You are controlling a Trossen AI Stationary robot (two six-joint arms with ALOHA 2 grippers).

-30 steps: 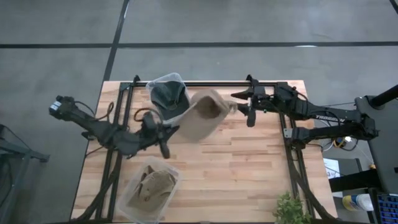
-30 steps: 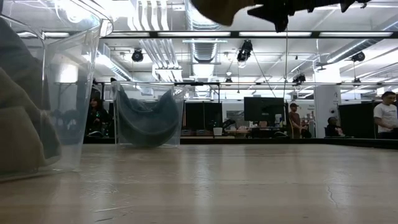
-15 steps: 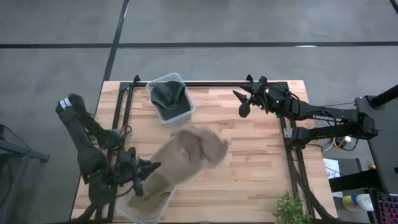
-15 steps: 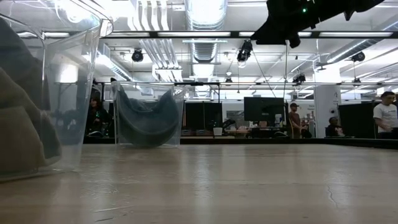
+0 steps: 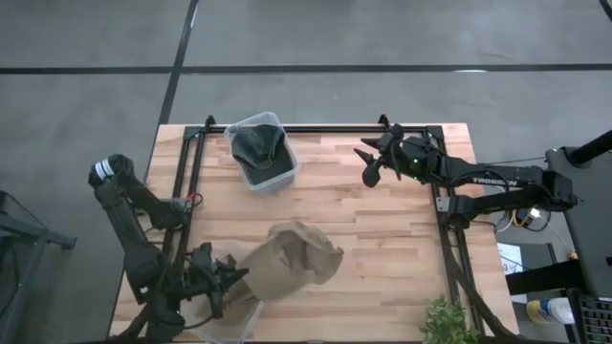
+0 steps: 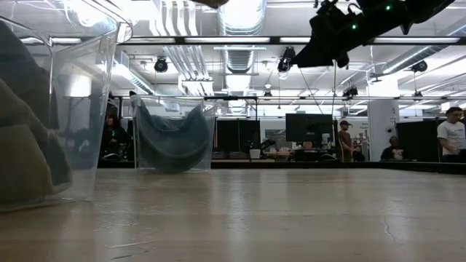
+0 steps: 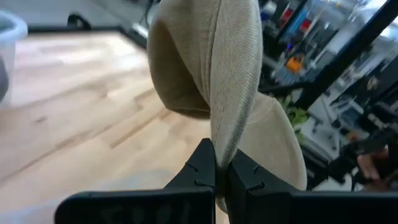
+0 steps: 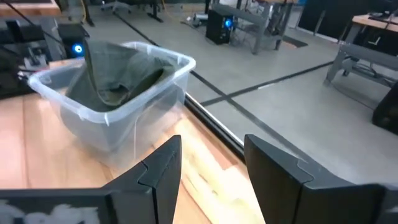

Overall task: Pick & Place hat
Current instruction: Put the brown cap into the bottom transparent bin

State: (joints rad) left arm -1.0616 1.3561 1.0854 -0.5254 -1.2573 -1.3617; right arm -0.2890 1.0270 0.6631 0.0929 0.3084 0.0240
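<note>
left gripper [image 7: 221,167] pinched the tan hat's [image 5: 287,263] brim above the near clear bin [image 5: 229,320], release remaining; right gripper [image 5: 371,164] hung spread, empty.

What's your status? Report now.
Left claw shut on tan hat, above near bin. Right claw open, idle by far bin. Nothing blocking.

Both arms are dark, almost black, and made of long thin parts joined together. The left arm [image 5: 129,225] has a white ring near its top end and a bit of red wire by its side. The right arm [image 5: 488,180] has white letters on it and a tiny green light. Each gripper has two flat black fingers [image 8: 163,163] with blocky, angled shapes.
</note>
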